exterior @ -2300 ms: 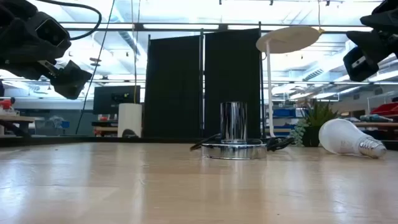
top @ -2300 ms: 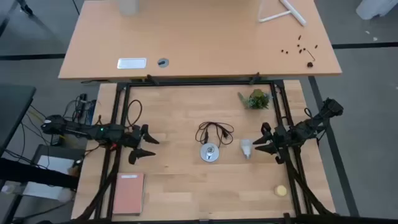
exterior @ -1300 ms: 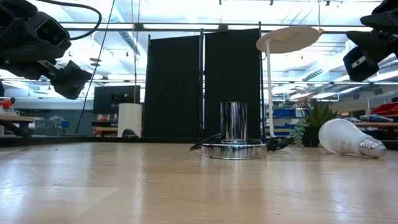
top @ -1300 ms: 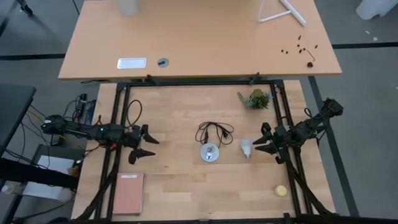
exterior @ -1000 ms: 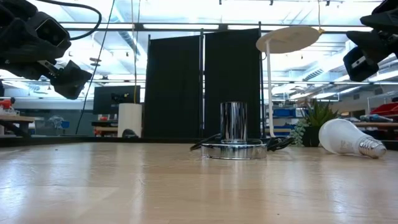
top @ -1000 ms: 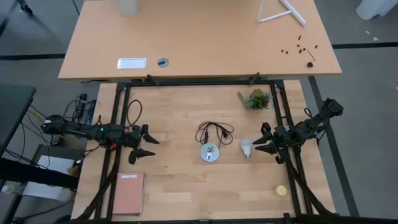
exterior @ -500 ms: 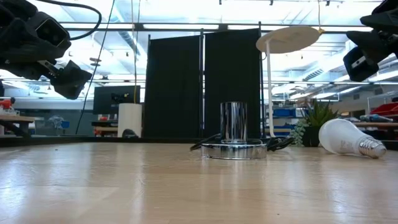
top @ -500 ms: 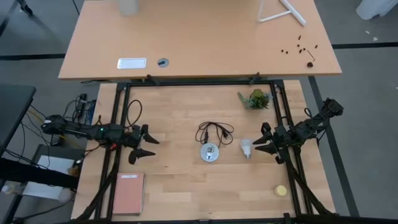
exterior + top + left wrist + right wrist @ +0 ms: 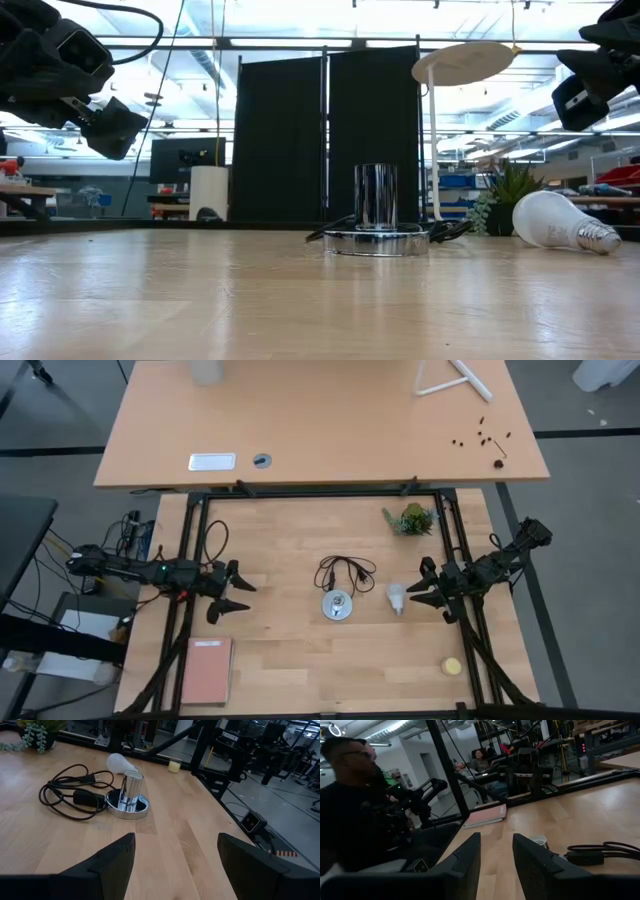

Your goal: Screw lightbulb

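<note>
So here's where I'm at, going left to right; my left gripper hangs over the left side of the worktop with its jaws spread wide and nothing in them; a flat pinkish notebook lies just beside it, toward the near edge. In the middle there's the round silvery disc, shiny chrome with a short upright socket tube, and its thin black cord is looped in a loose tangle right behind it. The lightbulb lies on its side just beside the disc on the right, apart from it; smooth matte white, pear-shaped, with a ribbed greyish screw end that looks to point away from the disc. My right gripper hovers just past the bulb with its jaws partly open and empty.

My take on doing this well: open the right jaws wider first, grab the fat round part gently since it's slippery; tip the threads down, line up straight over the socket, then twist; the left jaws could pin the disc so it doesn't spin.
</note>
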